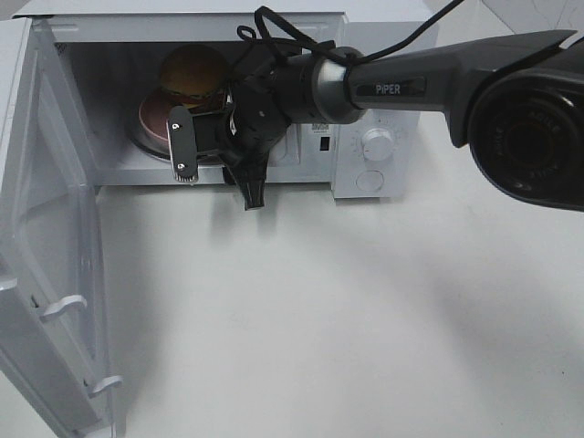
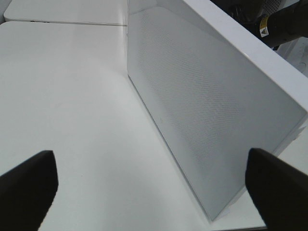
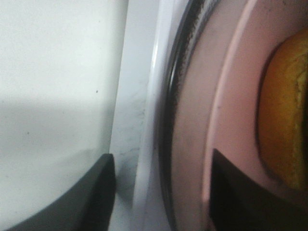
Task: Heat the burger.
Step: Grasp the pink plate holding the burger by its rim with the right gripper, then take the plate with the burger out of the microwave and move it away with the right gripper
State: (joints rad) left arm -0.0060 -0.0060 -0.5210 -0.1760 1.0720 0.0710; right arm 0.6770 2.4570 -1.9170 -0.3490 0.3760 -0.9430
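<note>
the round burger with a shiny brown bun (image 1: 192,71) already sits on the round pink plate (image 1: 153,119) inside the white microwave (image 1: 365,178). the right gripper (image 3: 161,192) is at the plate's edge, fingers apart around the rim. the left gripper (image 2: 151,185) is wide open and empty, near the open white door (image 1: 46,274), which isn't closed yet.

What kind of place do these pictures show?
Probably a kitchen-style test bench: a white microwave with its door open stands on a plain white table, with a burger inside.
</note>
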